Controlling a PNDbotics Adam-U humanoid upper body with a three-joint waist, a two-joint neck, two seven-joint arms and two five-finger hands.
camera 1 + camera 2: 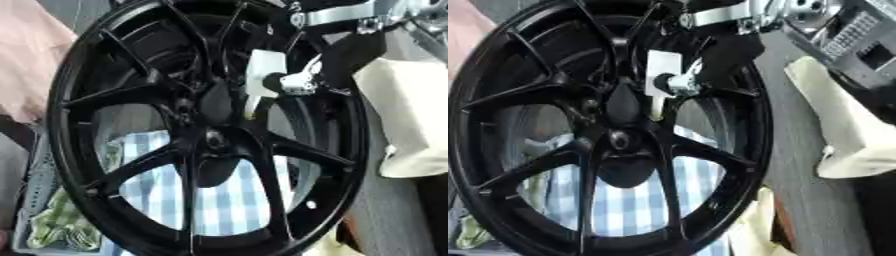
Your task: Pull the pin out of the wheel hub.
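My right hand [306, 80] comes in from the upper right and sits above and to the right of the centre of the black wheel hub [206, 135], which stands upright and fills my view. A pale pin [262, 75] sticks out of the hub just right of its middle, touching my fingers, though I cannot tell whether they are curled round it. I judge the pull should run straight along the pin's axis, without twisting against the spokes. My left hand is out of sight.

We see our right arm [350, 55] as mostly black, with a silver bracket [337, 15], a silver joint [302, 82] and a white hand [262, 75].
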